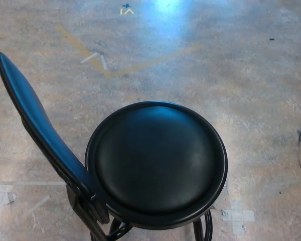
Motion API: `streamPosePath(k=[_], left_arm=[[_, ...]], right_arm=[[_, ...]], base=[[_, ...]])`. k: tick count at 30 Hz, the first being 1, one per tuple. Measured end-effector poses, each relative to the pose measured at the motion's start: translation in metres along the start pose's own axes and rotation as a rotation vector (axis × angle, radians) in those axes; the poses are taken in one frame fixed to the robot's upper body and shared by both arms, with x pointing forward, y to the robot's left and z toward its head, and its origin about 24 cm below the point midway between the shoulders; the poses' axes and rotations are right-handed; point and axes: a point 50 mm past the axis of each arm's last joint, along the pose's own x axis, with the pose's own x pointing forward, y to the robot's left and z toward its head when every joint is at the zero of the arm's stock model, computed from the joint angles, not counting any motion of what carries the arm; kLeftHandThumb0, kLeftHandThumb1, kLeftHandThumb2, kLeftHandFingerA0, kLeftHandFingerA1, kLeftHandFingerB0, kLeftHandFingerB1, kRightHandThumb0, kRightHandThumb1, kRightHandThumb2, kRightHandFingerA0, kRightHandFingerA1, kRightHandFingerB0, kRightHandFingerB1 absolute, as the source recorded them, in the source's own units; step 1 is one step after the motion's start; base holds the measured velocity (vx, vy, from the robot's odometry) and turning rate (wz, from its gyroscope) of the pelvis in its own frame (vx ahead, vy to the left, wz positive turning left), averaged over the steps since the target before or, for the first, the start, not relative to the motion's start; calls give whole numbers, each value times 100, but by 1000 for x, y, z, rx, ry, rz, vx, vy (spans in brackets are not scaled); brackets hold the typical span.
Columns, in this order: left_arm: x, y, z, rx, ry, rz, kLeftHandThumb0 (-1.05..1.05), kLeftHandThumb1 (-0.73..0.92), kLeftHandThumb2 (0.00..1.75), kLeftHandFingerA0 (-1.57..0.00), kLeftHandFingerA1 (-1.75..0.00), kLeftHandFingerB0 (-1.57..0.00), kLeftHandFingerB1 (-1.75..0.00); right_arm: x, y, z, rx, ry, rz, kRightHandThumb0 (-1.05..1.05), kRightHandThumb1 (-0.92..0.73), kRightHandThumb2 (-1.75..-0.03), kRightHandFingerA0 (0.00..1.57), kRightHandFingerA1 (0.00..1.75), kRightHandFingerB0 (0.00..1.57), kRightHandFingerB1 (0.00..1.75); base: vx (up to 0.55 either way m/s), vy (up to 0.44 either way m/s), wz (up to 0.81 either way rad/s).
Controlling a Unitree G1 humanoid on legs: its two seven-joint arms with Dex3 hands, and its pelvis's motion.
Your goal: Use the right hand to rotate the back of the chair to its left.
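Chair [156, 163], centre frame; its backrest [37, 125] runs lengthwise from upper left to lower centre-left. Neither hand is visible (finger state unknown), so the backrest's bearing from the right hand cannot be judged.

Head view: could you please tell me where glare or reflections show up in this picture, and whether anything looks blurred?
Head view: a bluish-white glare patch on the mottled concrete floor at top centre; a soft sheen on the round black padded chair seat and along the black curved backrest; the picture is otherwise sharp, with no robot hand in view.
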Motion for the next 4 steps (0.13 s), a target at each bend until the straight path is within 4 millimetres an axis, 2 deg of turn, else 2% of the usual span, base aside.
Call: streamPosePath(k=[2, 3, 4], left_arm=[[0, 0, -1, 7, 0, 0, -51, 76, 65, -53, -48, -42, -40], [0, 0, -2, 11, 0, -1, -43, 60, 101, -52, -65, -31, -54], [0, 0, -2, 16, 1, -1, -46, 78, 63, -53, -49, -46, -41]], right_arm=[[0, 0, 1, 1, 4, 7, -105, -50, -132, 13, 95, 4, 83], [0, 1, 0, 3, 5, 9, -105, -50, -133, 15, 95, 4, 83], [0, 1, 0, 5, 6, 12, -105, -51, -132, 22, 98, 4, 84]], base=[[0, 0, 0], [0, 0, 0], [0, 0, 0]])
